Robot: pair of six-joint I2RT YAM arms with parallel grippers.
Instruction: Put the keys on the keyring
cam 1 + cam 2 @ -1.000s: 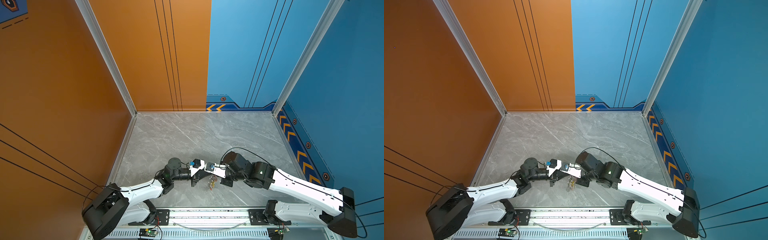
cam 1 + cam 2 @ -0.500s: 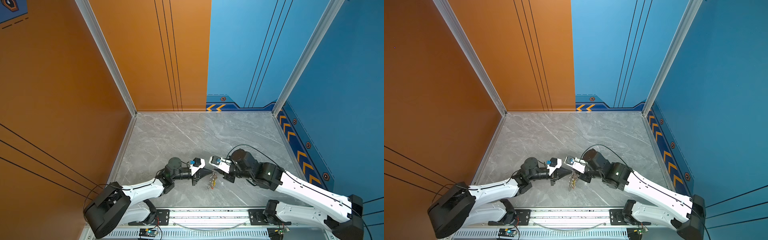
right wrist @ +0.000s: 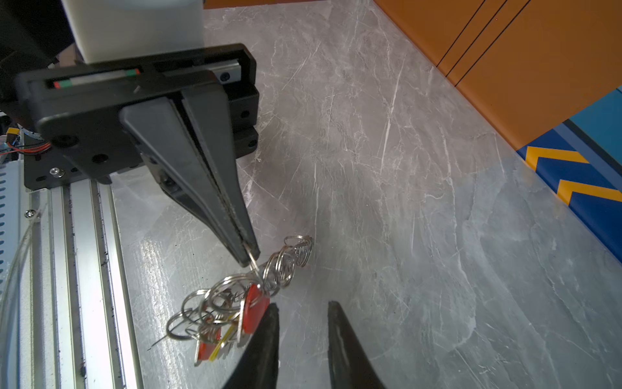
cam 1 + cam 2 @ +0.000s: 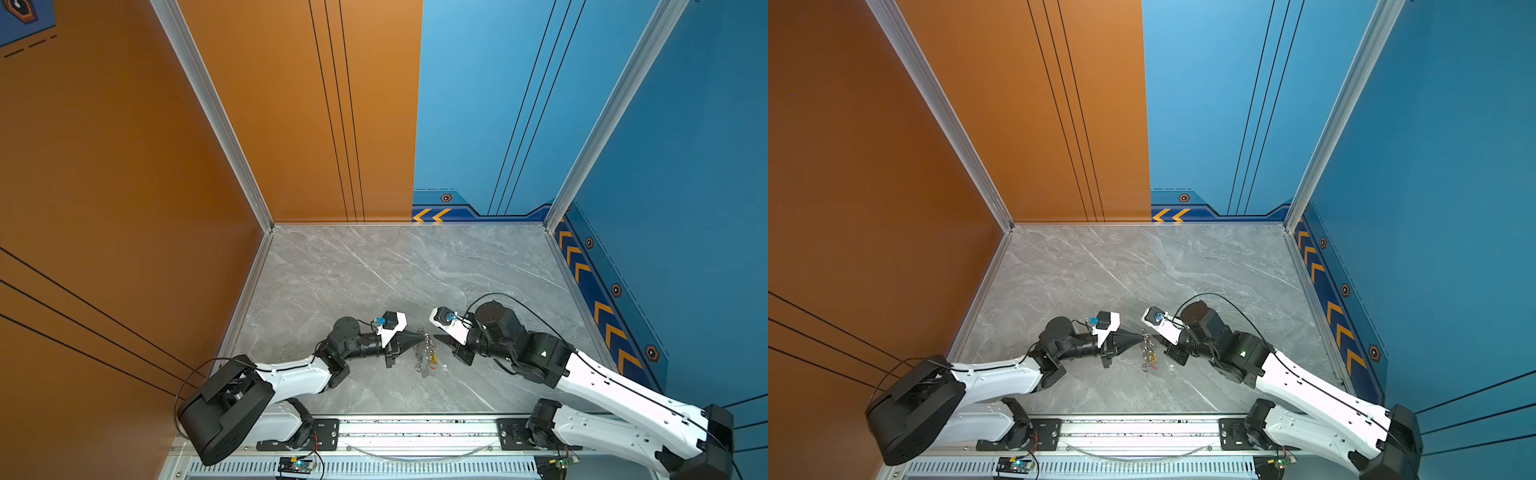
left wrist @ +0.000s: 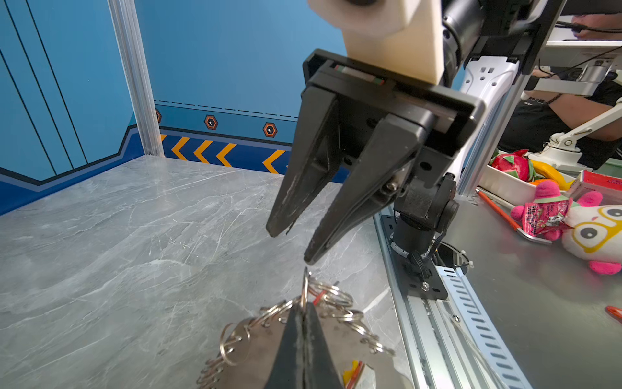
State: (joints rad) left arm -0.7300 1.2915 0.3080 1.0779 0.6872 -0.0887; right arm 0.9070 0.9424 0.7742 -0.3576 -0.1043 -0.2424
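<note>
Right wrist view: the left gripper (image 3: 249,257) is clamped tight on one ring of the keyring (image 3: 232,289). The keys (image 3: 255,311), with red and yellow heads, dangle in the bunch below it, over the table (image 3: 404,235). They look threaded on, but I cannot tell whether every key is. The right gripper (image 3: 303,308) stands partly parted and empty, close beside the red head. In both top views the arms reach in well above the table, tips facing across the bunch.

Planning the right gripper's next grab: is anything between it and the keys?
Nothing visible does. The right gripper is open beside the red key; only the bunch's own silver rings, pinched by the left gripper, crowd it.
</note>
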